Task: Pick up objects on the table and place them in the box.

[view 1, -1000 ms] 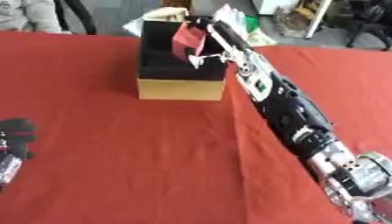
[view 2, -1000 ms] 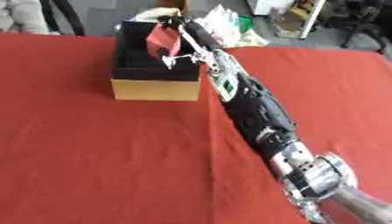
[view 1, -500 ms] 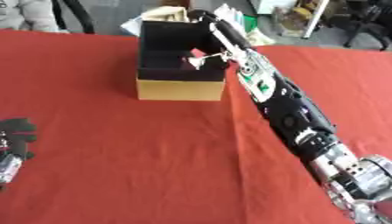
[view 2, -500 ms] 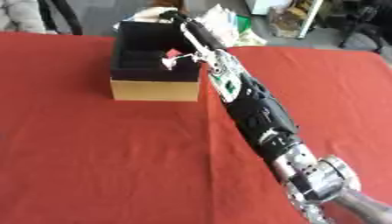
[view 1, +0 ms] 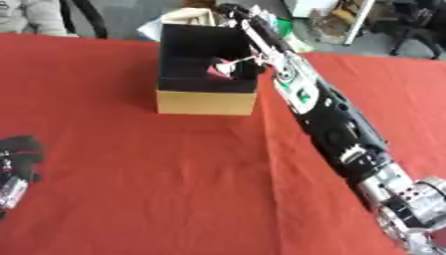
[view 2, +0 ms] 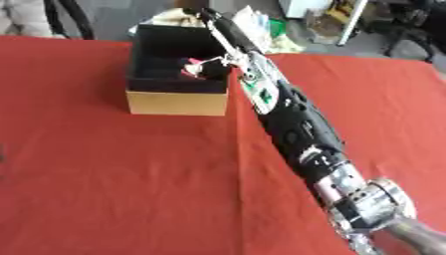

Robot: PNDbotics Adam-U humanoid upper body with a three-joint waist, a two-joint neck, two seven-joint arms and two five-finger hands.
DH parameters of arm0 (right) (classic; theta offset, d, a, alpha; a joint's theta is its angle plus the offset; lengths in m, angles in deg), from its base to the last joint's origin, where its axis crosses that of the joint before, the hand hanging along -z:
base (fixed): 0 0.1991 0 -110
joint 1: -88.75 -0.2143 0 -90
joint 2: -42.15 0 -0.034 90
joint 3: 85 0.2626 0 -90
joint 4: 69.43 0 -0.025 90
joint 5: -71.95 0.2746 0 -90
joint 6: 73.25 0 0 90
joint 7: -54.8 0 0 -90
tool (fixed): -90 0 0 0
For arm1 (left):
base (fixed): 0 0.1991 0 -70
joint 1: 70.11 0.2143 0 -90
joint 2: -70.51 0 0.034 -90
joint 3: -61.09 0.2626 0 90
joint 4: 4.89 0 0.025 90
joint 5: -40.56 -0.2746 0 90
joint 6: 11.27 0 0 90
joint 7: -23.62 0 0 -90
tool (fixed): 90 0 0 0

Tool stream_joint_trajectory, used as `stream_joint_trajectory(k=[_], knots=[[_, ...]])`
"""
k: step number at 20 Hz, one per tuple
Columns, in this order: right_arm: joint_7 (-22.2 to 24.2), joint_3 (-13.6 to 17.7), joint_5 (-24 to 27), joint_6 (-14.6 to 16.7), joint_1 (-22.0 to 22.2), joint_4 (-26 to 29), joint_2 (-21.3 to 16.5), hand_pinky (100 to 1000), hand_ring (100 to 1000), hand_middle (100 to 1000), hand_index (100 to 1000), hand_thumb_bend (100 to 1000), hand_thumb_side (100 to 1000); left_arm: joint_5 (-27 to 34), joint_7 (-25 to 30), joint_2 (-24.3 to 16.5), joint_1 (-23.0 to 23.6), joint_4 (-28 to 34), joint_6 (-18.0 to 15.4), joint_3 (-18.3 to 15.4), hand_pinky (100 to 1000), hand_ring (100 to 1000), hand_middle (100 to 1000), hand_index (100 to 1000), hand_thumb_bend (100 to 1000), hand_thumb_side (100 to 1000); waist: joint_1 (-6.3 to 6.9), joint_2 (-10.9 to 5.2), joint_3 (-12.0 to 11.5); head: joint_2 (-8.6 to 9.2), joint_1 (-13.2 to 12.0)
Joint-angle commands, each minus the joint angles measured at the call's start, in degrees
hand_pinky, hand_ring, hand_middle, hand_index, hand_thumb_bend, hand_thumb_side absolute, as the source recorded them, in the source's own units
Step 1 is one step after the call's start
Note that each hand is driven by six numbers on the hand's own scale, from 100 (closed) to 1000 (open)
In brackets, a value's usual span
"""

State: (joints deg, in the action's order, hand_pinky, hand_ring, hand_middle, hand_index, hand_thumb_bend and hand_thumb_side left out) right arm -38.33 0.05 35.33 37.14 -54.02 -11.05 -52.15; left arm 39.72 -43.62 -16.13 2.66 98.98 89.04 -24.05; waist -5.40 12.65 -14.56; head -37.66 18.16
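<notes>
1. The right hand (view 1: 247, 20) is seen stretched out over the far right corner of the box (view 1: 205, 102). Its fingers look straight and nothing is seen held in them, though the hand is dark against a dark background and this is not certain.
2. A pink block, with the white tip of the right thumb in front of it, is seen low inside the box, against the black lining, just below and beside the right wrist. Whether it is touched by the arm cannot be told.
3. The right forearm (view 1: 324, 112) is laid diagonally along the right wall of the box. If the arm is drawn back low, the wall could be caught and the box dragged or tipped on the red tablecloth (view 1: 139, 189).
4. A thin pale strip, part of the right thumb, is seen running from the pink object toward the wrist. If the object is snagged on the thumb, it could be pulled back out as the arm is lifted away.
5. The box is judged to be light cardboard standing free on the cloth, so a sideways knock could shift it out of reach for later placements.
6. A crease in the cloth is seen running down from the box corner. The box could be unsettled if the cloth is tugged by the arm.
7. The left hand (view 1: 17, 164) is seen at the lower left edge, well apart from the box. Its fingers cannot be made out.
</notes>
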Motion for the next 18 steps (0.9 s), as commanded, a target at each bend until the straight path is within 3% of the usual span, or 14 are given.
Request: stream_joint_trajectory(k=[1,5,10,18], knots=[[-1.2,-0.8,3.0,2.5,0.9,5.6,-4.7,823,917,933,948,398,119,-0.2,-0.4,-1.0,-0.1,0.9,0.0,-0.7,720,823,782,872,100,356,0.32,-1.25,0.6,-0.05,-0.7],[-3.0,-1.0,7.0,4.6,5.6,12.1,-9.0,812,911,924,943,373,100,-0.3,-0.8,-1.2,0.2,0.9,0.0,-1.1,720,823,782,871,100,355,0.31,-1.36,1.7,-0.12,-1.6],[-5.5,-0.6,12.1,4.6,13.1,20.4,-13.2,802,907,913,939,343,100,-0.3,-1.3,-1.4,0.5,0.9,0.0,-1.5,720,824,782,871,100,357,0.46,-1.14,3.2,-0.29,-2.5],[-5.1,1.8,20.1,1.0,25.1,33.4,-14.4,787,899,883,931,293,100,-0.4,-1.5,-1.4,0.7,0.9,0.1,-1.7,721,825,782,871,100,359,0.69,-1.10,4.7,-1.76,-3.5]])
